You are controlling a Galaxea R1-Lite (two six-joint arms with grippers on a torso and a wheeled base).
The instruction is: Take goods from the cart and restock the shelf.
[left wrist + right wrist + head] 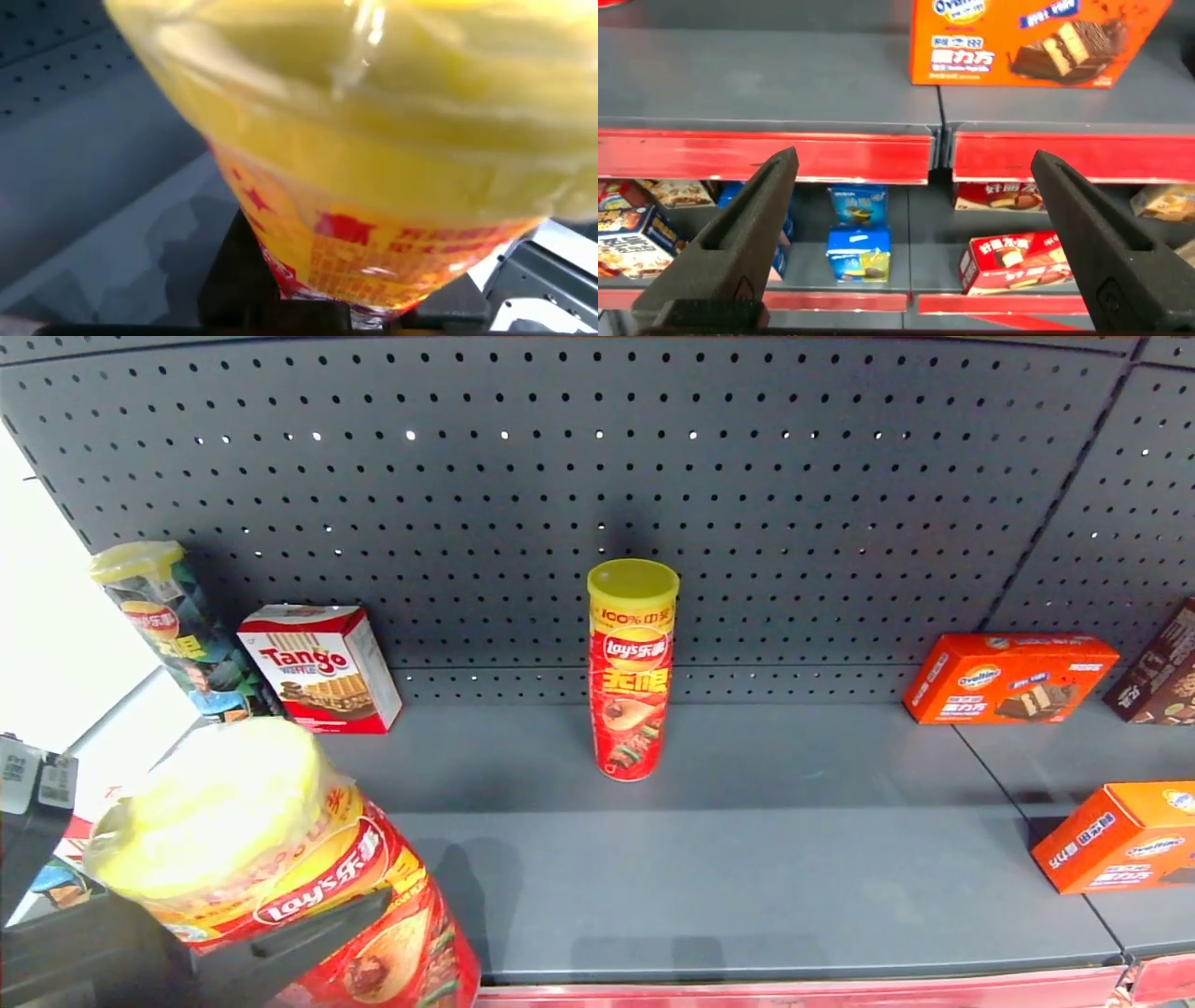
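Observation:
My left gripper (308, 924) is at the lower left, in front of the shelf (747, 859), shut on a red chips can (280, 859) with a yellow lid, held tilted. The left wrist view has this can (374, 187) pressed close to the camera. A matching red chips can (633, 672) stands upright at the middle of the shelf, near the pegboard back. My right gripper (920, 233) is open with nothing between its fingers (738, 252). It faces the shelf's red front edge (785, 154), below an orange box (1027, 42).
A dark chips can (168, 625) and a wafer box (317, 667) stand at the shelf's back left. Orange boxes (1008, 677) (1120, 835) and a brown box (1162, 667) lie at the right. Lower shelves hold several small boxes (854, 252). Bare shelf surrounds the upright can.

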